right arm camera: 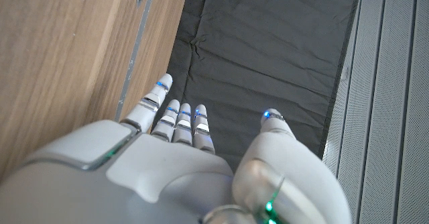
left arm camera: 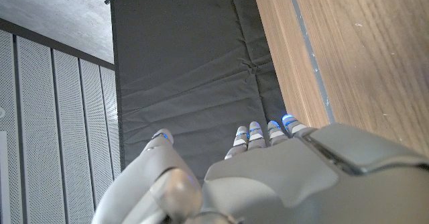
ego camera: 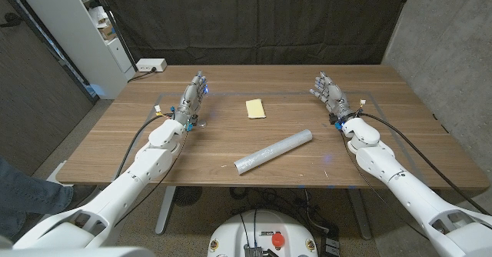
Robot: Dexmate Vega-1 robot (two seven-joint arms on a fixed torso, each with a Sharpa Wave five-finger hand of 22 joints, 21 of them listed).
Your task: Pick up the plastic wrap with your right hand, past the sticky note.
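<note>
Head view: right robot hand (ego camera: 329, 93), fingers apart, empty, at the table's (ego camera: 400, 134) far right. Plastic wrap (ego camera: 274, 151) lies mid-table, nearer than the sticky note (ego camera: 255, 108). Risk: roll skids away if nudged.

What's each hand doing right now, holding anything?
Left hand: open, holding nothing.
Right hand: open, holding nothing; the plastic wrap roll lies untouched on the table.
</note>
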